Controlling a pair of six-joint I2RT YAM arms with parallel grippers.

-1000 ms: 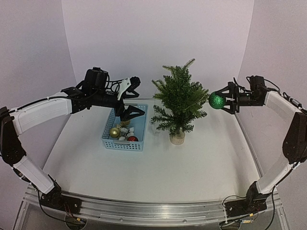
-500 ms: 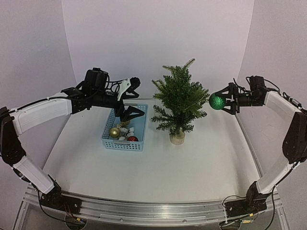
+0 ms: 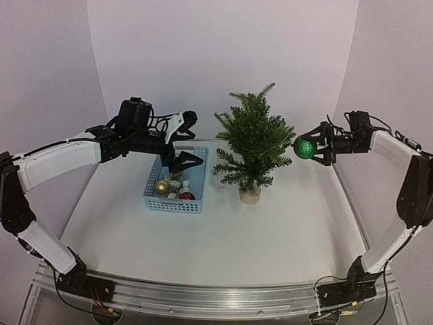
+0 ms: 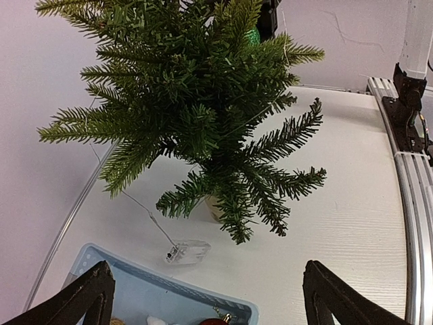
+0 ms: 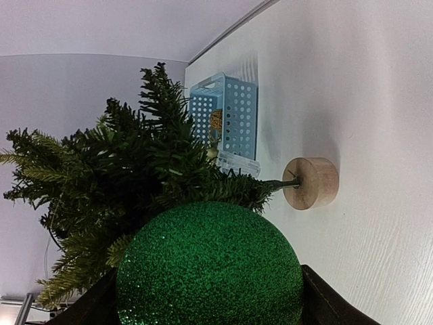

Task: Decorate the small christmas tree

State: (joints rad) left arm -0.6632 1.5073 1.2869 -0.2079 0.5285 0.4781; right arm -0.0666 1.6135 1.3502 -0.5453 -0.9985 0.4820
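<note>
Clamped on a sparkly green ball, the jaws of the right gripper held it from both sides, at the right of the top view and about halfway up. In the right wrist view the green ball filled the bottom middle, with a dark finger on each side of it. The ball hung in the air right at the tips of the tree's right branches; I could not tell if it touched them. The jaws of the left gripper stood wide apart and held nothing. That gripper hung over the far end of a blue basket, left of the middle of the top view. A gold ball, a red ball and some white things lay in the basket. The small christmas tree stood upright on its round wooden base in the middle of the white table, just to the right of the basket. A little clear box on a thin wire lay on the table between the basket and the tree.
</note>
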